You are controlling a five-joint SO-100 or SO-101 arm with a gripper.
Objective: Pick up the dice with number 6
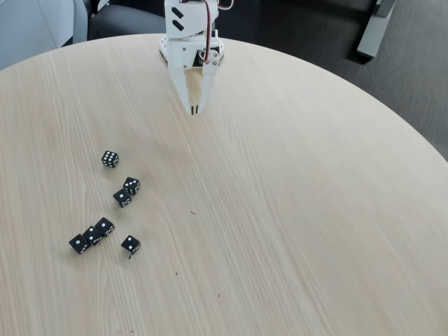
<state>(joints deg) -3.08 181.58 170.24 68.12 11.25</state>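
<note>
Table: Big, round and made of pale wood (294, 210). It takes up almost all of the fixed view. Dark floor shows past its far edge.

Chair: part of a grey seat (122, 21) sits behind the table, at the top left.

My arm: white (190, 42). It comes in from the top middle and points down at the table.

My gripper: the two white fingers (195, 108) are pressed together, with just a thin dark line between the tips. I hold nothing. The tips are near the wood at the far side, well apart from all the dice.

The dice with number 6: a tiny black cube (110, 159) with white dots. Its top is crowded with dots in two rows. It sits on the left part of the table, alone, the one farthest up of all the dice.

Other dice: six more small black cubes with fewer white dots. Two touch each other (127, 191) just below the crowded one. Three sit in a tight slanted row (92, 235) lower down on the left. One (130, 244) sits by itself just right of that row.

Specks: a few tiny dark bits (193, 213) lie on the wood near the middle.
</note>
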